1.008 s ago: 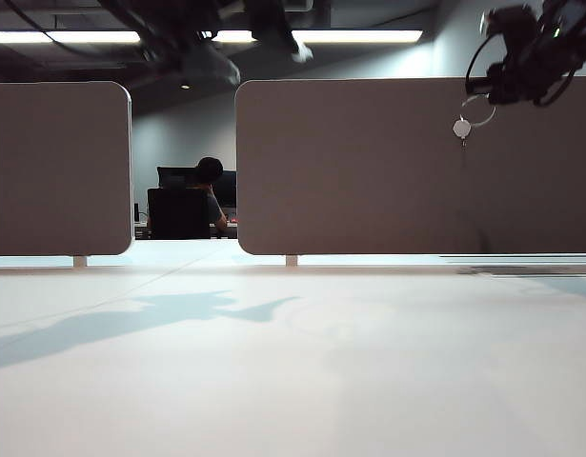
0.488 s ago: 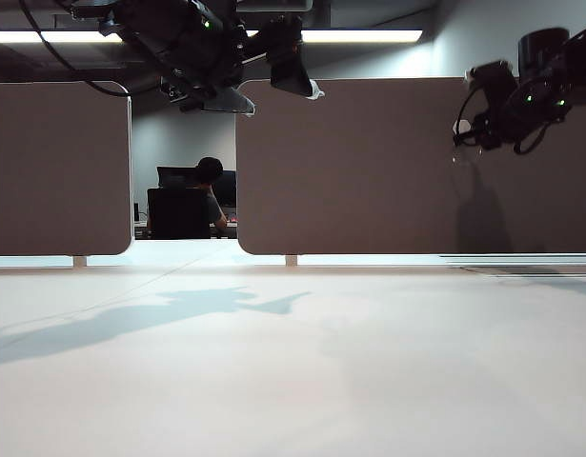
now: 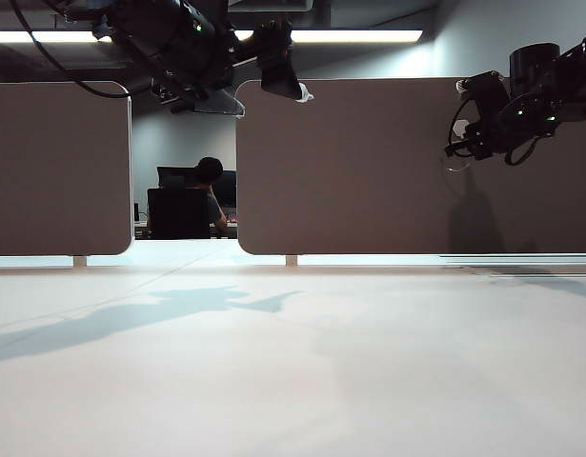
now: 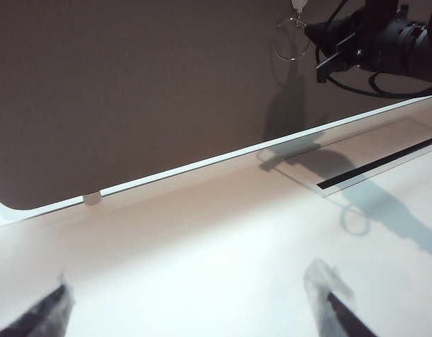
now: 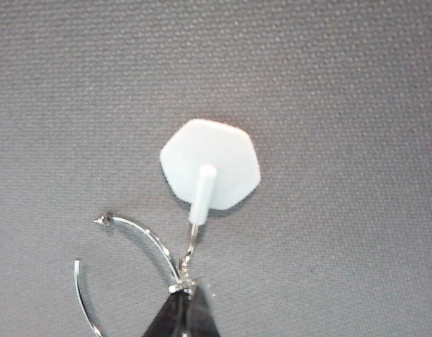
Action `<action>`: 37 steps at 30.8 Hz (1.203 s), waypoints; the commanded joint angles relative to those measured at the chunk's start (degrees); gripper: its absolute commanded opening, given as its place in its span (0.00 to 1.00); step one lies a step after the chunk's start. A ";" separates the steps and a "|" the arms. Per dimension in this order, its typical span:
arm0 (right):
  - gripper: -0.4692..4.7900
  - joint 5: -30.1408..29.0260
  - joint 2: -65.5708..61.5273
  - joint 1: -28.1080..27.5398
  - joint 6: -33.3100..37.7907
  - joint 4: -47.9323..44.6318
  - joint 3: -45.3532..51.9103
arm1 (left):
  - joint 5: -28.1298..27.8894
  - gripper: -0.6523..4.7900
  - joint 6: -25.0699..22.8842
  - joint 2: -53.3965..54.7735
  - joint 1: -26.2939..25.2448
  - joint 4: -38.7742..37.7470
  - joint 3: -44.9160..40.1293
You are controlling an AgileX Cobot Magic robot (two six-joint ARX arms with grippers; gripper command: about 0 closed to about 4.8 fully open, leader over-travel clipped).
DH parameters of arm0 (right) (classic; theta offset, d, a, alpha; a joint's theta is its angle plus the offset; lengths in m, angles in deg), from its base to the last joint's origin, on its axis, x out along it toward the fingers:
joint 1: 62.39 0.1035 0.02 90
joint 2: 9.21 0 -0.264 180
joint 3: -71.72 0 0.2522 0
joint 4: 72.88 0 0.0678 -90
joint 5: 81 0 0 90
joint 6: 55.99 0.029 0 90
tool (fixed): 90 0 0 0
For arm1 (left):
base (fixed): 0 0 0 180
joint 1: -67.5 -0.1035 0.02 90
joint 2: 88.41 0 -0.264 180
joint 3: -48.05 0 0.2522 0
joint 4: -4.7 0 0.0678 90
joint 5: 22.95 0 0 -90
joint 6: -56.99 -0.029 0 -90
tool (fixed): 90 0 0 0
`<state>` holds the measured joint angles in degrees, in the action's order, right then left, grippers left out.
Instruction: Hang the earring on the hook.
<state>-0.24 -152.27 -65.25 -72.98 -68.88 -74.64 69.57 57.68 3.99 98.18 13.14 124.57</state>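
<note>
The right end effector (image 5: pixel 182 312) grips the earring (image 5: pixel 131 270) just below the hook (image 5: pixel 210 175), while the left end effector (image 4: pixel 191 302) hangs open above the tabletop (image 4: pixel 201 232).

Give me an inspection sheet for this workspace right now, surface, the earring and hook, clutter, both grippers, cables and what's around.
Surface: pale table, bare, arm shadows across it.
Earring: thin silver hoop, held partway along its curve, just beside the hook's prong; whether it hangs on it yet cannot be told.
Hook: pale hexagonal head on the grey partition panel.
Clutter: nothing seen.
Left gripper: open, empty, raised above the table.
Right gripper: shut on the earring, up at the hook.
Cables: dark loops along the right arm.
Surroundings: a seated person behind the panels, ceiling lights on.
</note>
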 commanded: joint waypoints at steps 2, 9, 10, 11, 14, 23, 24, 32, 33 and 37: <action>0.09 -0.74 -0.46 0.46 -0.02 0.96 -0.31 | 0.09 1.00 -0.28 -0.11 0.00 -0.31 0.28; 0.09 2.29 -0.44 0.46 -1.11 0.63 -0.31 | 0.09 1.00 -0.26 -0.11 0.00 -0.79 0.28; 0.09 2.27 -0.44 0.44 -1.11 0.44 -0.31 | 0.09 1.00 -0.26 -0.11 0.00 -0.85 0.28; 0.09 2.29 -0.39 0.42 -1.11 0.44 -0.31 | 0.07 1.00 -0.26 -0.11 0.00 -0.90 0.28; 0.09 2.29 -0.31 0.39 -1.20 0.39 -0.31 | 0.09 1.00 -0.26 -0.11 0.00 -1.18 0.28; 0.33 2.27 -0.17 0.39 -1.29 -0.94 -1.27 | 0.09 1.00 -0.26 -0.11 0.00 -3.48 0.28; 0.33 2.27 -0.17 0.39 -1.29 -0.98 -1.40 | 0.09 1.00 -0.26 -0.11 0.00 -3.74 0.28; 0.33 2.29 -0.02 0.39 -1.29 -0.11 -2.10 | 0.07 1.00 -0.26 -0.13 0.00 -4.04 0.28; 0.33 2.29 0.26 0.39 -1.29 0.33 -2.10 | 0.07 1.00 -0.26 -0.13 0.00 -4.13 0.28; 0.42 4.94 1.53 0.09 -1.29 5.44 -2.34 | 0.07 1.00 -0.26 -0.13 -0.02 -4.66 0.28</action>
<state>2.58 -152.27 -64.98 -74.34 -66.13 -76.41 69.57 57.68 3.99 98.15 8.57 124.57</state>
